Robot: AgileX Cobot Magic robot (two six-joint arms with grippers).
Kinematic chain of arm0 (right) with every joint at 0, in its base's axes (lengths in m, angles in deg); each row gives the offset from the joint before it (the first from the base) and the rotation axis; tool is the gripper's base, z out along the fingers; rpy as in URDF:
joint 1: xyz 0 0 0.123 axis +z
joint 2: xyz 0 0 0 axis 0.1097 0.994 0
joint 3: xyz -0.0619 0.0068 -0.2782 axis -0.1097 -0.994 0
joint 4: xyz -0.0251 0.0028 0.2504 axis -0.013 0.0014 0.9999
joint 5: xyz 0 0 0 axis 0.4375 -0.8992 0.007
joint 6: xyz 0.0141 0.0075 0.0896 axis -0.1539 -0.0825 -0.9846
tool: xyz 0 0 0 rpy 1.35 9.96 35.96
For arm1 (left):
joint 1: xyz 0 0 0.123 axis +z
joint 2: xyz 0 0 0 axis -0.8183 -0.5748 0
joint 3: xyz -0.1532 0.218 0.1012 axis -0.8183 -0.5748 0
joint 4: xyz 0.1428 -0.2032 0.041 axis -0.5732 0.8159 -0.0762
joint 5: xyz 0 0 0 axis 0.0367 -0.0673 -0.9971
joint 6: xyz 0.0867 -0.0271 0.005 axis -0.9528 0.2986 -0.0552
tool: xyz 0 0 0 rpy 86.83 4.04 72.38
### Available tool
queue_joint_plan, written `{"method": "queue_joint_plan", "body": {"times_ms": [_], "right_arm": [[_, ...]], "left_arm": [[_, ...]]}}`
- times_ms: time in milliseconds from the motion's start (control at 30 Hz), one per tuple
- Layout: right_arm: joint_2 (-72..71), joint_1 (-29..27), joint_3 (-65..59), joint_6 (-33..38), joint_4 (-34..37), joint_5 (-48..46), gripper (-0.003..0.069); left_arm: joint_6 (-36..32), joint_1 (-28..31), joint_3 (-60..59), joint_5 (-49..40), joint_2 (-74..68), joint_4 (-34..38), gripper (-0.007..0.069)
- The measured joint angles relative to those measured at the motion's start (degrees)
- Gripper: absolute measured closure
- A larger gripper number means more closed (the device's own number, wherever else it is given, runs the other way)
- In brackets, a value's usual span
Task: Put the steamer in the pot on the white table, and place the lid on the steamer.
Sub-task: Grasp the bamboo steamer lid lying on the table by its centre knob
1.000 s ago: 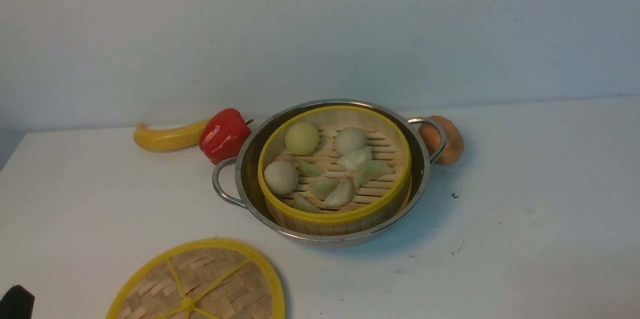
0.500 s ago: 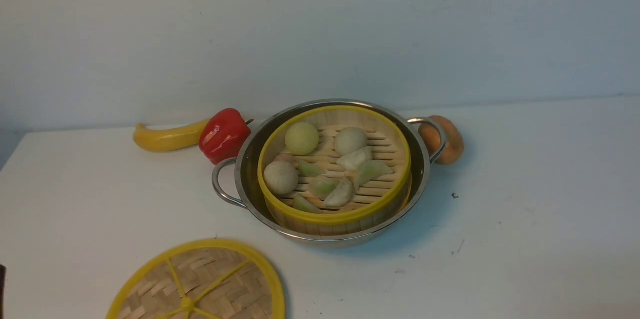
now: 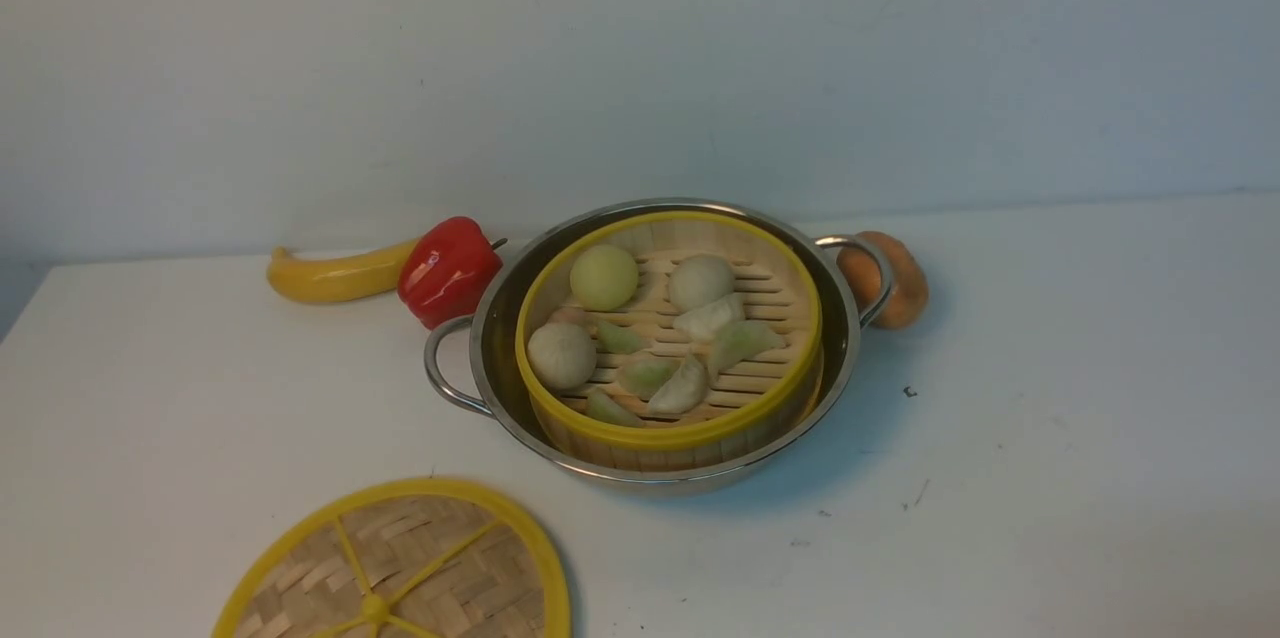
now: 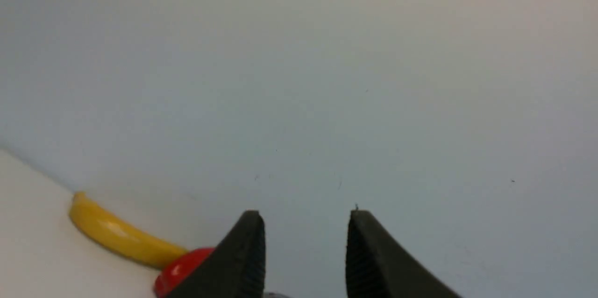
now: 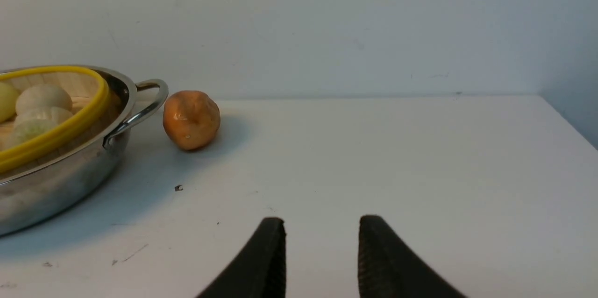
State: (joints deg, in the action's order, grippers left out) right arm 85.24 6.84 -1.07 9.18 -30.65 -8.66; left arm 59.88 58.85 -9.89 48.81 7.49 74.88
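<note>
Left gripper (image 4: 304, 214): you see only its two dark tips, in the left wrist view; they stand apart with nothing between them; the front view does not show it.
Right gripper (image 5: 322, 219): jaws likewise parted and empty, above bare white table (image 3: 1050, 368), well right of the pot; also out of the front view.
Lid (image 3: 400, 568): flat on the table, near left; its near part is cut off by the picture's edge.
Pot (image 3: 842, 338): mid-table; the steamer hides most of its inside.
Steamer (image 3: 665, 435): sits inside the pot, uncovered; your buns and dumplings (image 3: 700, 280) lie on its slats.
Red pepper (image 3: 448, 270): far left, just beside the pot.
Yellow fruit (image 3: 335, 276): left of the pepper; one end is hidden behind it.
Orange fruit (image 3: 900, 283): far right, partly hidden by the pot's handle.
</note>
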Motion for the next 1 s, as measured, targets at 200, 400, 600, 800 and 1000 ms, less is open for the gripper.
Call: {"method": "queue_joint_plan", "body": {"times_ms": [200,400,600,800,1000], "right_arm": [[0.0,0.0,0.0,0.0,0.0,0.0,0.0417],[0.0,0.0,0.0,0.0,0.0,0.0,0.0416],[0.0,0.0,0.0,0.0,0.0,0.0,0.0416],[0.0,0.0,0.0,0.0,0.0,0.0,0.0416],[0.0,0.0,0.0,0.0,0.0,0.0,0.0416]], "left_arm": [[23.9,0.0,7.1,1.8,-4.5,-31.6,0.0384],[47.7,0.0,17.1,17.3,-15.7,-73.3,0.0384],[57.8,0.0,26.2,36.4,-31.1,-84.8,0.0384],[58.4,0.0,36.6,45.5,-43.4,-85.6,0.0384],[55.9,1.3,43.7,46.0,-50.5,-85.6,0.0384]]}}
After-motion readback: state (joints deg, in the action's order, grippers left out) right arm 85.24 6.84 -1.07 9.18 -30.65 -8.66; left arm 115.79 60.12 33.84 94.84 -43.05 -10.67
